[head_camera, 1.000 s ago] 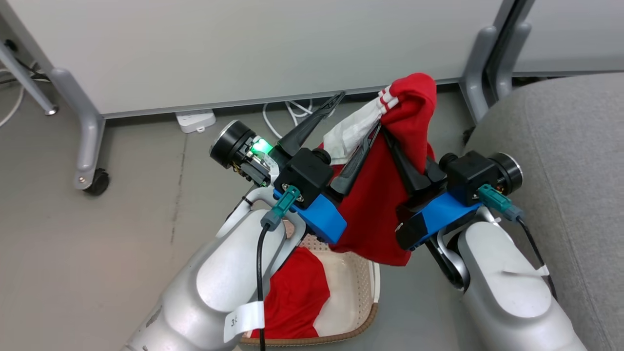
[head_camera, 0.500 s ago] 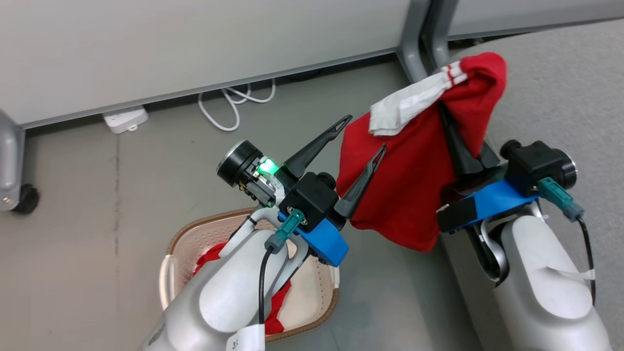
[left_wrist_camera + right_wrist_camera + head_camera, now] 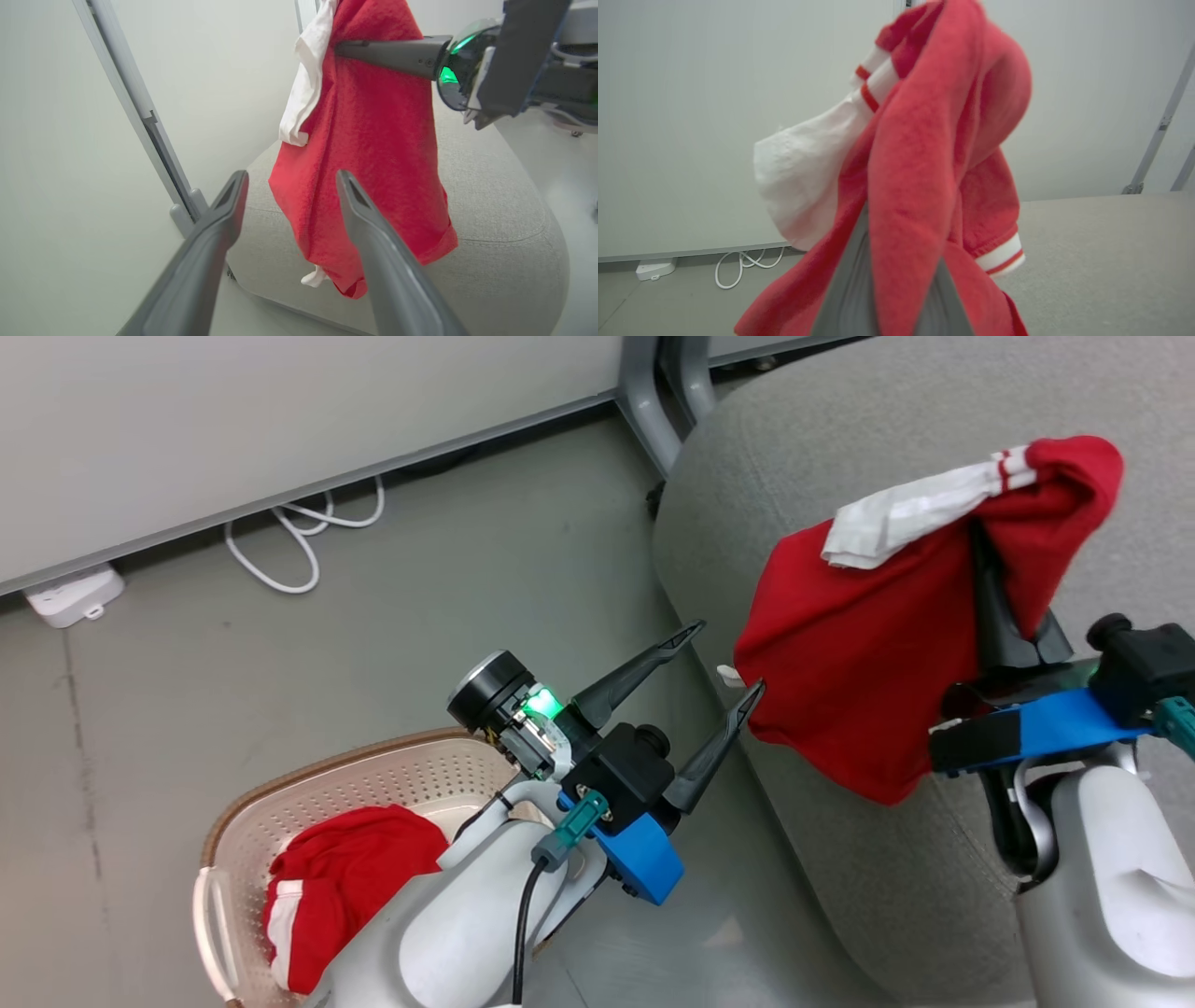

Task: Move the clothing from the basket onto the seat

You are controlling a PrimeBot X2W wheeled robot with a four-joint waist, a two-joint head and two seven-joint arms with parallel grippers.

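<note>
Right tool (image 3: 982,549) carried red garment (image 3: 868,653) from above basket (image 3: 308,780) to above seat (image 3: 840,448); head view swung right.

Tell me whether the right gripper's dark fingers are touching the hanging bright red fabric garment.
Touching. The right wrist view shows the right gripper shut on the bright red fabric garment, which drapes over its fingers.

I note open seat (image 3: 840,429) top under the hanging garment (image 3: 868,663); a grey panel leg (image 3: 644,401) stands at its far edge.

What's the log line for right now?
right gripper: shut on red garment, above seat | left gripper: open, empty | basket: second garment inside
</note>
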